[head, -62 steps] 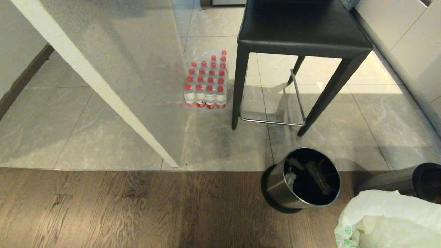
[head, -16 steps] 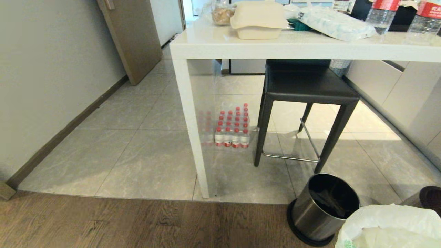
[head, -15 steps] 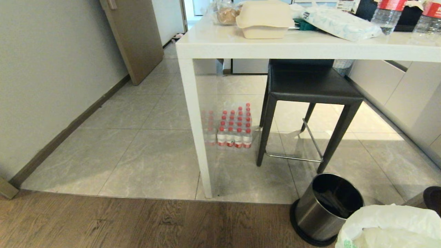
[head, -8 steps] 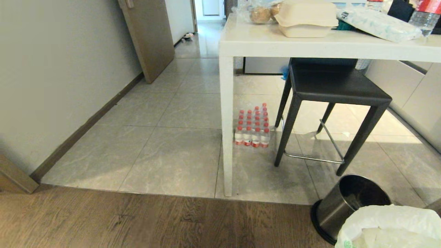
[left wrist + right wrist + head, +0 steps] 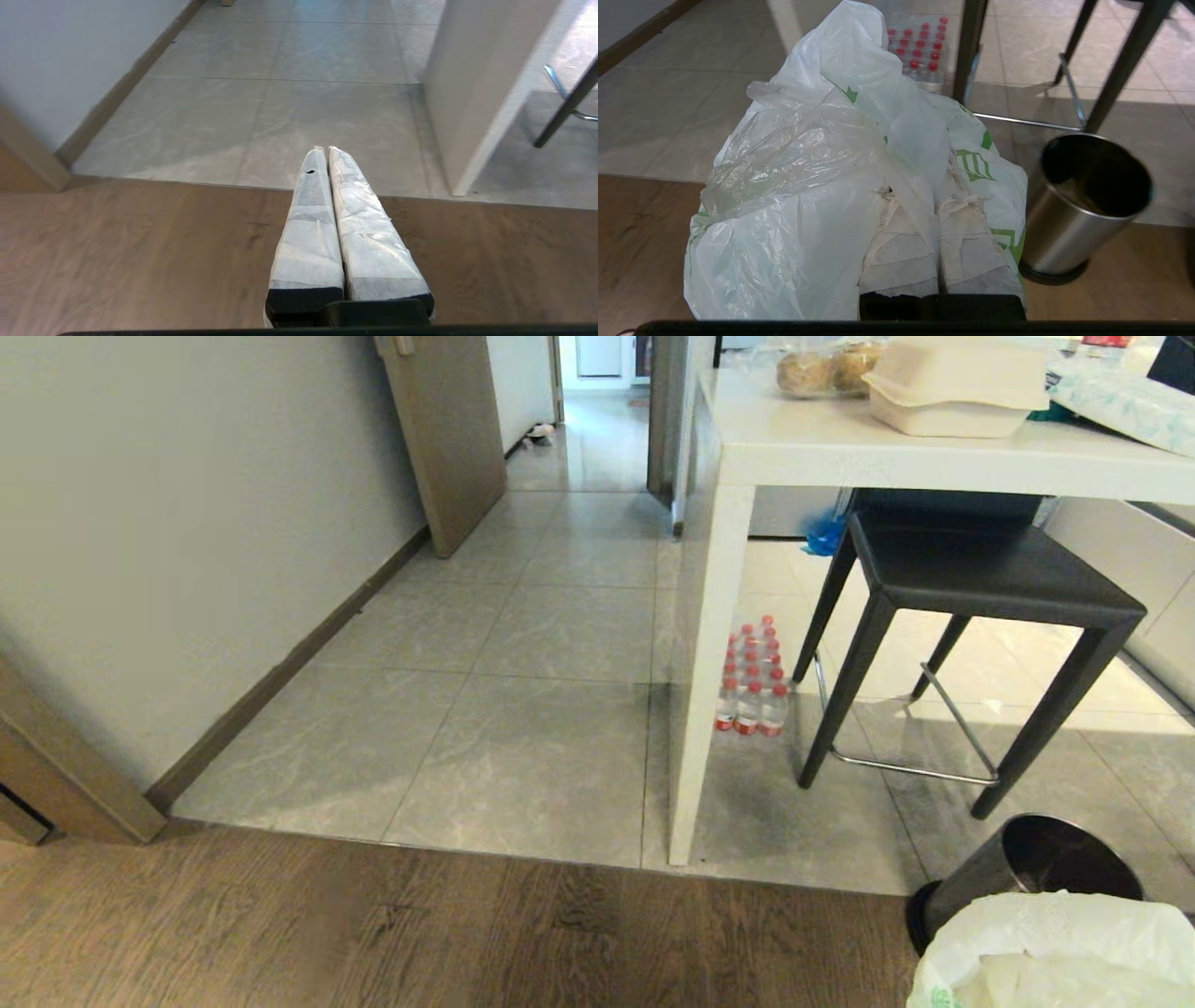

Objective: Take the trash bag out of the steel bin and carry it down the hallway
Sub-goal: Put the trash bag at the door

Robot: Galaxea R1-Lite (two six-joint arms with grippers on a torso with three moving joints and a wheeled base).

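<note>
Fingers [image 5: 345,219] of the left gripper [image 5: 327,150] press together on nothing, left of the table leg [image 5: 702,709], over bare wood flooring at the tile edge. Beyond, the hallway [image 5: 569,532] runs open past that leg. Right of the leg, the right gripper [image 5: 920,196] pinches the bag [image 5: 822,177], beside the bin [image 5: 1083,205].

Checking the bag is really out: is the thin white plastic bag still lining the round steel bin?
No: the white trash bag is clamped in the right gripper, beside the unlined steel bin.
</note>
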